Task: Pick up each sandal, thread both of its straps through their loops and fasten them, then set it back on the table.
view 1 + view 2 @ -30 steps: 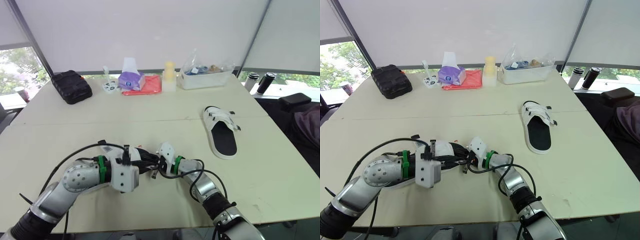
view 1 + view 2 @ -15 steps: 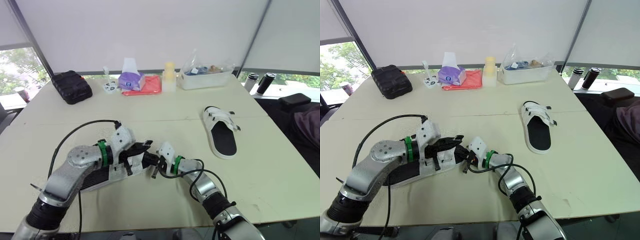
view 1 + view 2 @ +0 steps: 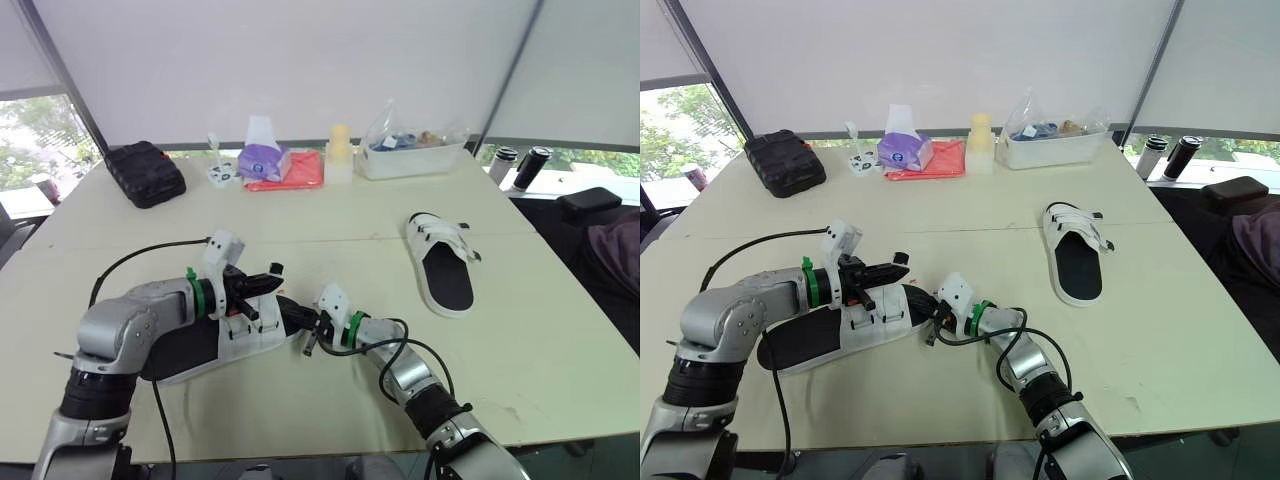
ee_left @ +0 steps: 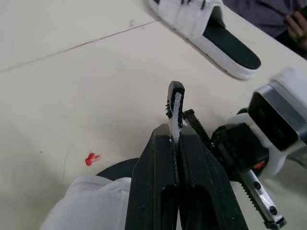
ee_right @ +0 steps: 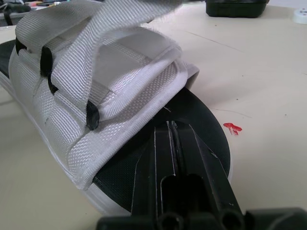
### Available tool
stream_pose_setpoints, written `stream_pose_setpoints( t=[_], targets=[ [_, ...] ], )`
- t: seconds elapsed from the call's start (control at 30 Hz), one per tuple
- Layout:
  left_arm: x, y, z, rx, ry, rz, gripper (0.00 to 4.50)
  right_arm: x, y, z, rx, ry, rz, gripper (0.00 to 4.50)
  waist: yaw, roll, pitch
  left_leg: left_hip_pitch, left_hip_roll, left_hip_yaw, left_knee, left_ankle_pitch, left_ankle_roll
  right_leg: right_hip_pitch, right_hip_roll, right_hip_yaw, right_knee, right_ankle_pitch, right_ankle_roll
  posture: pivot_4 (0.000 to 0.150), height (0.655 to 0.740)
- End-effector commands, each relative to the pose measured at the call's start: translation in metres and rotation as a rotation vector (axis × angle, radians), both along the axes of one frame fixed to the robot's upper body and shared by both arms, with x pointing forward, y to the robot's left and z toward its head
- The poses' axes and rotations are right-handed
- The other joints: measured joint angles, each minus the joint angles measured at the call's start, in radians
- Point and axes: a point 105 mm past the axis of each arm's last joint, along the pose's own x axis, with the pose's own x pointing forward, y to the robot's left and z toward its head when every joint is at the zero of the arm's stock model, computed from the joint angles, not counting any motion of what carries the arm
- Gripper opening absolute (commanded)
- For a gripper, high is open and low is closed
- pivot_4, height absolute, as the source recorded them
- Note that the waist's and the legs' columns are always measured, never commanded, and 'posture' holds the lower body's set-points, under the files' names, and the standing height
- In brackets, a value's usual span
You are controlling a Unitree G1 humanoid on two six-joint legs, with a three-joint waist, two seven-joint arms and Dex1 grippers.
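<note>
- Two sandals: the near sandal (image 3: 200, 352) lies at 7 o'clock on the worktop (image 3: 520, 350), and the far sandal (image 3: 442, 262) at 3 o'clock.
- My left gripper (image 3: 266, 284) has its jaws pinched tight on a strap (image 4: 175, 103) end, above the near sandal.
- My right gripper (image 3: 300, 322) has its jaws closed, pressing on the toe.
- I judge this is the threading step. Next I must steer the strap end into its loop (image 5: 46, 61).

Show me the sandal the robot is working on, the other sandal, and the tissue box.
near sandal (image 3: 800, 340), right eye view, on its black footbed.
far sandal (image 3: 1077, 268), right eye view, on its black footbed.
tissue box (image 3: 902, 152), right eye view, on its purple side.
</note>
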Motion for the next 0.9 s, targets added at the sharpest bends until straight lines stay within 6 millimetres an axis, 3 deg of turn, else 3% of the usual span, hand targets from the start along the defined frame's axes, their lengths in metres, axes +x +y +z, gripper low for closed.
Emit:
stream_pose_setpoints(
  t=[0.03,0.17,0.4,0.67,0.77,0.9],
  targets=[
    [0.013,0.016,0.02,0.0,-0.047,0.107,0.02,-0.028,-0.03,-0.087,-0.206,0.289,-0.055,0.0,0.0,0.0,0.0,0.0,0.0,0.0,0.0,0.0,0.0,0.0,0.0,0.0,0.0,0.0,0.0,0.15,0.74],
    [0.018,0.027,-0.002,0.273,-0.064,0.15,0.02,-0.027,-0.029,-0.087,-0.204,0.29,-0.055,0.0,0.0,0.0,0.0,0.0,0.0,0.0,0.0,0.0,0.0,0.0,0.0,0.0,0.001,0.0,0.0,0.15,0.74],
    [0.02,0.041,-0.011,0.622,-0.141,0.085,0.02,-0.027,-0.029,-0.087,-0.202,0.289,-0.06,0.0,-0.004,0.001,0.0,0.001,0.0,0.0,-0.001,0.0,0.0,-0.001,0.0,0.001,0.001,0.0,-0.001,0.15,0.74],
    [0.009,0.042,-0.027,0.767,-0.049,0.02,0.02,-0.026,-0.027,-0.086,-0.199,0.287,-0.061,0.0,-0.022,0.001,0.001,0.0,0.0,0.001,-0.001,0.0,0.0,-0.003,0.0,0.002,0.002,-0.001,-0.001,0.15,0.74],
    [0.015,0.046,-0.029,0.792,-0.054,0.05,0.86,-0.026,-0.027,-0.086,-0.198,0.286,-0.062,0.0,-0.022,0.001,0.001,0.0,0.0,0.001,-0.001,0.0,0.0,-0.003,0.0,0.002,0.002,-0.001,0.0,0.15,0.74],
    [0.022,0.049,-0.022,0.758,-0.062,0.08,2.73,-0.025,-0.027,-0.086,-0.196,0.287,-0.067,0.0,-0.022,0.001,0.0,0.0,0.0,0.001,-0.001,0.0,0.0,-0.002,0.0,0.002,0.002,-0.002,0.0,0.15,0.74]
  ],
)
